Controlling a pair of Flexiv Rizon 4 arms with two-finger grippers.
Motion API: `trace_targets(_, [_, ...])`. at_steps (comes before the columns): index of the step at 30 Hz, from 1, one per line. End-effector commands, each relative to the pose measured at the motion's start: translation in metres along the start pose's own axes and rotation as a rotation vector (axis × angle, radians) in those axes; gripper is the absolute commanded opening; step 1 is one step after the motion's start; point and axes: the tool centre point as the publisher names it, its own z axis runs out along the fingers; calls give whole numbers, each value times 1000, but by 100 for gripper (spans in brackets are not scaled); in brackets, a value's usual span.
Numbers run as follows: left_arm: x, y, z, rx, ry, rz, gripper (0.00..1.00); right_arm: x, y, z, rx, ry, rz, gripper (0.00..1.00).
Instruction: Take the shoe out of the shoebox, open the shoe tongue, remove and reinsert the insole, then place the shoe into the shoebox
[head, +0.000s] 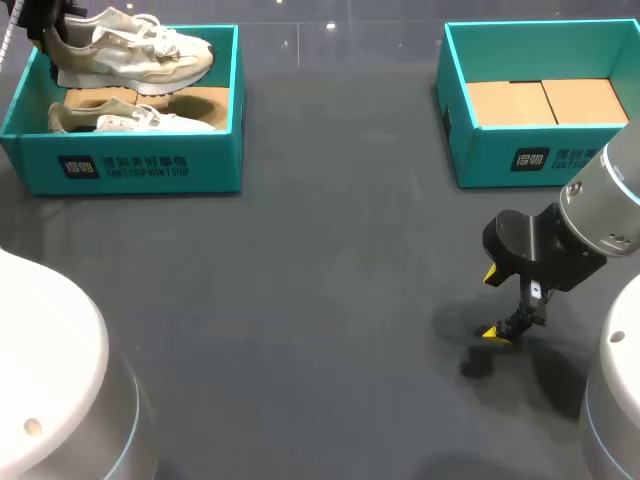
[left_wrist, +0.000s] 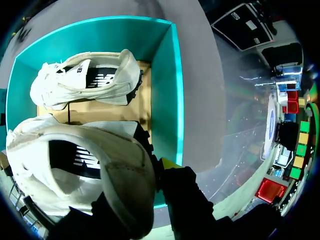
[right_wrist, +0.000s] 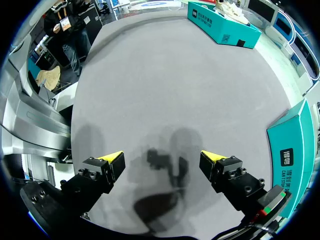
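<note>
Left tool (head: 45, 30) holds a shoe (head: 135, 50) over its shoebox (head: 140, 168); right tool (head: 495, 304) hangs spread above the table (head: 300, 300)

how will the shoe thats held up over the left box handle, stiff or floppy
The lifted shoe is likely fairly stiff: it lies roughly level with the left gripper holding only its heel end. Its pale upper looks like soft fabric, so the heel rim may give under the grip. It is probably light, yet the toe might swing.
</note>
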Motion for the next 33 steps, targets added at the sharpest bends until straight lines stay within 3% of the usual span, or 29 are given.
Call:
trace_targets(1, [1,-2,7,-2,1,3,0,2,-1,0,-1,-2,-1,100])
trace_targets(33, [-18,2,50,39,36,-33,0,2,-1,0,-1,-2,-1,100])
